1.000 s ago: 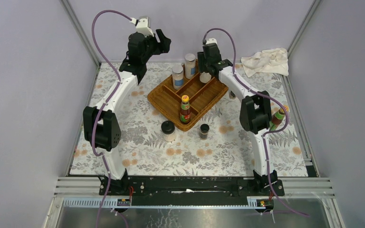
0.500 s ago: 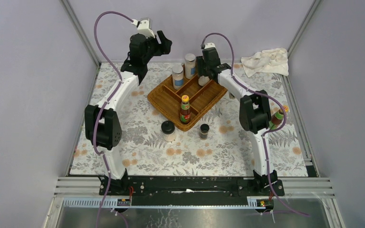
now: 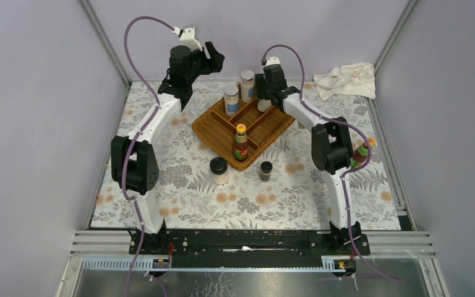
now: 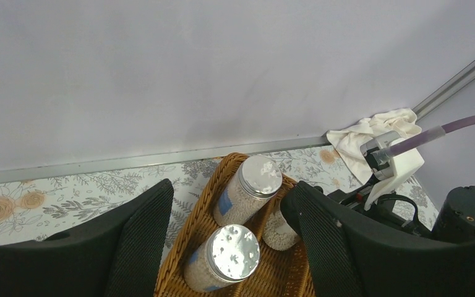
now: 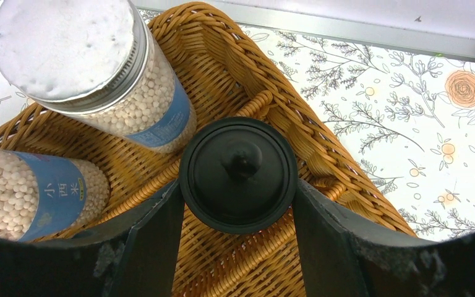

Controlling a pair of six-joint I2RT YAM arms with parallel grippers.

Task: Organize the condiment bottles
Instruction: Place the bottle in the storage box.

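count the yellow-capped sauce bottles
2. One red-labelled yellow-capped sauce bottle stands in the near corner of the brown wicker tray; the second sauce bottle sits at the right edge of the table, partly behind the right arm.

Soft, even light falls from overhead on your floral surface (image 3: 179,198), bright and free of hard shadows; the arms throw only faint ones. In your left wrist view, the silver lids of the two shakers (image 4: 233,247) flare white with glare, while the left gripper's fingers (image 4: 142,235) sink to near black. In your right wrist view, the black-lidded jar (image 5: 238,174) is sharp with a dull sheen, a shaker's top (image 5: 62,43) washes out, and the right gripper's fingers (image 5: 148,247) soften at the bottom edge.
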